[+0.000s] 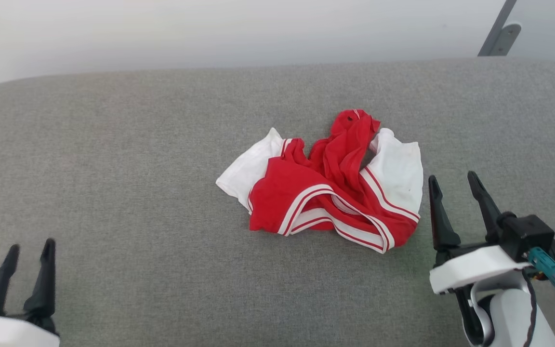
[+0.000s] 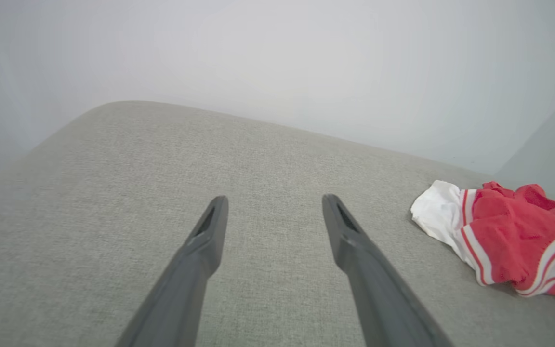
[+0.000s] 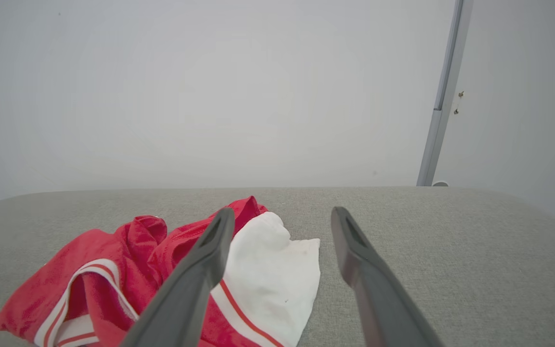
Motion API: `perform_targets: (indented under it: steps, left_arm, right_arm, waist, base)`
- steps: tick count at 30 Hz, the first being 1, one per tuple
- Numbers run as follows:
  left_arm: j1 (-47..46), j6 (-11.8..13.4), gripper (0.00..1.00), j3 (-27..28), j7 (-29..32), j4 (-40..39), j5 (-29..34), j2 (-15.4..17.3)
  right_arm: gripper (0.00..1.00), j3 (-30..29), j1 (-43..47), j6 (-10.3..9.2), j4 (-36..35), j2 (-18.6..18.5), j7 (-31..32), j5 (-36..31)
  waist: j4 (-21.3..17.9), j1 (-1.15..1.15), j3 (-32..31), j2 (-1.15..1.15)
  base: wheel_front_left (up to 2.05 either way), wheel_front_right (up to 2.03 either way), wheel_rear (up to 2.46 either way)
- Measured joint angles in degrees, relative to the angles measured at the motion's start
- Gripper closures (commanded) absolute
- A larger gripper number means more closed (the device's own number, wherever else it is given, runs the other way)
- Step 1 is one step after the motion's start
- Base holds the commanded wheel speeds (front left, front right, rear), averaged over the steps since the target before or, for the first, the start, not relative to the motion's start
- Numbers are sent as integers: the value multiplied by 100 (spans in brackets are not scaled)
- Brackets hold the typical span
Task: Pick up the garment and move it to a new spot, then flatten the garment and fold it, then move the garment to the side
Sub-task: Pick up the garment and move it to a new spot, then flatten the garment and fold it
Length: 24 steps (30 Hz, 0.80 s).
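The garment (image 1: 325, 188) lies crumpled near the middle of the grey cushioned surface, red with white sleeves and striped bands; its lettering is hidden in the folds. In the left wrist view the garment (image 2: 508, 236) sits at the far right, well off from my fingers. In the right wrist view the garment (image 3: 258, 270) lies just ahead and left. My right gripper (image 1: 455, 182) is open just right of the garment, clear of it. My left gripper (image 1: 31, 248) is open at the lower left, far from it.
The grey fabric surface (image 1: 113, 168) stretches wide on all sides of the garment, with a pale wall behind. A grey metal post (image 1: 496, 29) rises at the back right, and the same post (image 3: 443, 91) stands in the right wrist view.
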Motion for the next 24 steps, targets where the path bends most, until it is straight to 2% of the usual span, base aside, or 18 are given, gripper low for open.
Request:
perform_targets:
  steps: [6,10,15,24]
  left_arm:
    - [341,1,0,724,0,-213,979,-380]
    - [469,0,0,843,0,-538,1457,-627]
    - [511,0,0,891,0,-750,1627,-776]
    - [512,0,0,801,0,-797,1631,-760]
  right_arm:
    - [0,-132,141,0,-124,-3,0,-4]
    - [0,-155,152,0,-229,-3,0,15]
    - [0,-158,152,0,-298,-2,0,143]
    - [0,-115,146,0,-272,-2,0,227]
  waist:
    - [21,0,-59,0]
    - [-1,0,-38,0]
    - [-13,0,1,0]
    - [-23,0,74,0]
  base:
    - [0,0,0]
    - [0,0,0]
    - [0,0,0]
    - [0,0,0]
